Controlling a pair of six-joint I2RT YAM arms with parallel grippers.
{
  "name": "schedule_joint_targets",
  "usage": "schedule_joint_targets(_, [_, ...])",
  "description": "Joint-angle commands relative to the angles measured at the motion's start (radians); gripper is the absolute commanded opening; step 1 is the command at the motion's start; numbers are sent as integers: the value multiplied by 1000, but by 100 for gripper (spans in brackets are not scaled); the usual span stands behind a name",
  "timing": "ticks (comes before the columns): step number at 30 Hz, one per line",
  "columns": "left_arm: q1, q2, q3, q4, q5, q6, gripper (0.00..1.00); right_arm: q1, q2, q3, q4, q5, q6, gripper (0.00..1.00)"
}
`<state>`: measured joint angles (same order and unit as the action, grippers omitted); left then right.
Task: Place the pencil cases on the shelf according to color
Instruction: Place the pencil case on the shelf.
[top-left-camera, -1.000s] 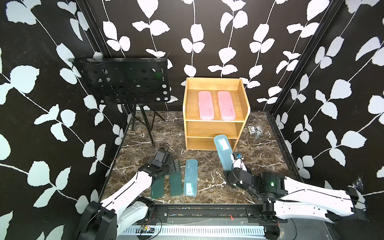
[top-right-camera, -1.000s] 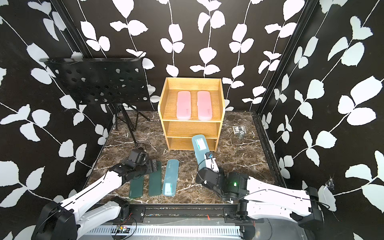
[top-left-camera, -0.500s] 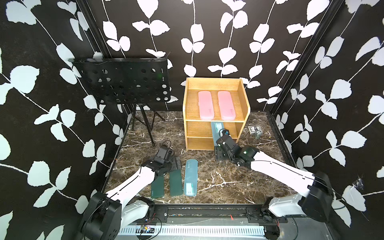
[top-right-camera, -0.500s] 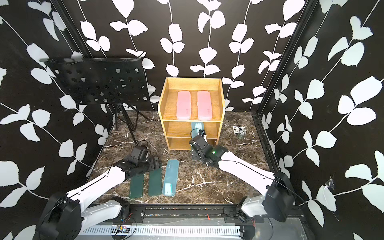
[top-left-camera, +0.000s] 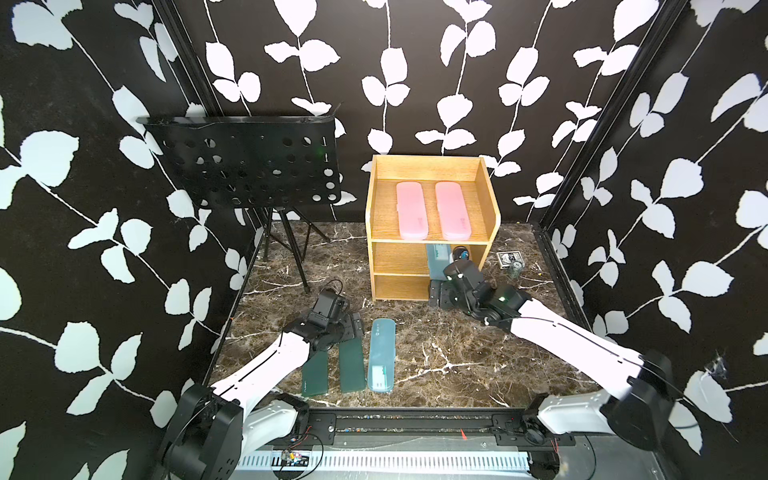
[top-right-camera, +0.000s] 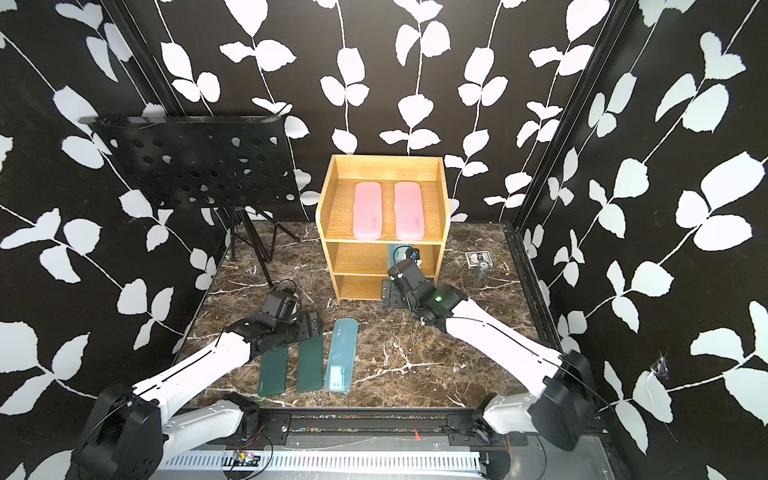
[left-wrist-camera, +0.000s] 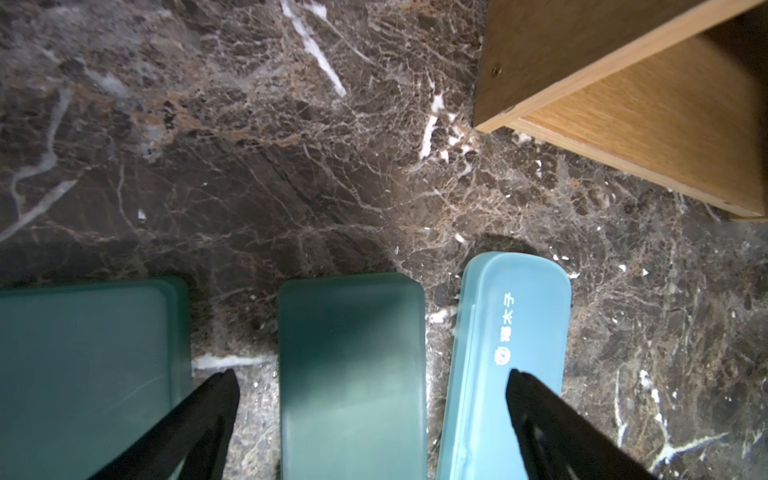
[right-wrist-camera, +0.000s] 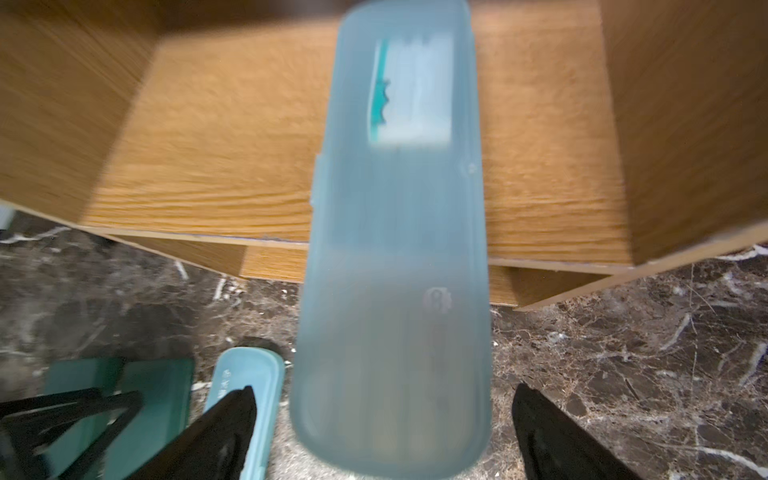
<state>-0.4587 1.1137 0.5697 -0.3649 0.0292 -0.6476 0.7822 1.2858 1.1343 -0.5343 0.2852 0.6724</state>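
Left arm (top-left-camera: 266, 365): stretched forward, low.
Left gripper (left-wrist-camera: 374, 380): jaws spread wide, nothing held.
Right arm (top-left-camera: 561, 336): reaching far forward, low.
Right gripper (right-wrist-camera: 384, 392): jaws wide apart, nothing gripped.

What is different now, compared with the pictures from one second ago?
The right tool carried the blue case from above the table to the shelf, set it on the middle level and let go; its jaws stand open. The pink cases, the green cases and the second blue case did not move.
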Motion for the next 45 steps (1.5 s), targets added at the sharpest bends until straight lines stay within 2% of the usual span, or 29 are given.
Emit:
schedule_joint_targets(1, [-5, -22, 18, -11, -2, 23, 99, 3, -101, 10, -40, -36, 3, 99])
schedule_joint_targets(4, [-5, -31, 13, -14, -5, 25, 99, 12, -164, -35, -71, -83, 18, 99])
schedule_joint_targets(6, [-4, -36, 6, -14, -13, 25, 99, 26, -190, -76, -84, -92, 36, 92])
schedule_joint_targets(8, [-5, -40, 1, -15, -19, 24, 99, 40, -203, -125, -71, -105, 57, 76])
schedule_joint_targets(10, [-5, -42, 1, -17, -17, 26, 99, 50, -198, -177, -30, -121, 80, 52])
schedule_joint_targets(12, [-5, -41, 0, -20, -13, 28, 99, 54, -182, -218, 47, -141, 90, 41])
schedule_joint_targets(14, [-5, -45, 2, -29, -12, 30, 99, 53, -138, -229, 108, -146, 92, 36])
schedule_joint_targets(18, [-4, -62, 7, -56, -13, 36, 99, 14, -24, -133, 100, -103, 31, 32])
schedule_joint_targets(22, [-4, -88, -8, -68, -17, 28, 99, -58, 66, -60, 165, -133, 1, 32])
schedule_joint_targets(26, [-4, -105, -25, -79, -20, 17, 99, -75, 129, -19, 188, -141, -3, 36])
schedule_joint_targets(34, [-4, -143, -54, -104, -12, 18, 99, -77, 73, -91, 242, -134, 14, 39])
schedule_joint_targets(37, [-4, -150, -60, -111, -12, 23, 99, -79, 38, -131, 276, -91, 20, 39])
schedule_joint_targets(45, [-5, -141, -66, -97, -4, 19, 99, -106, 141, -46, 298, -132, -15, 37])
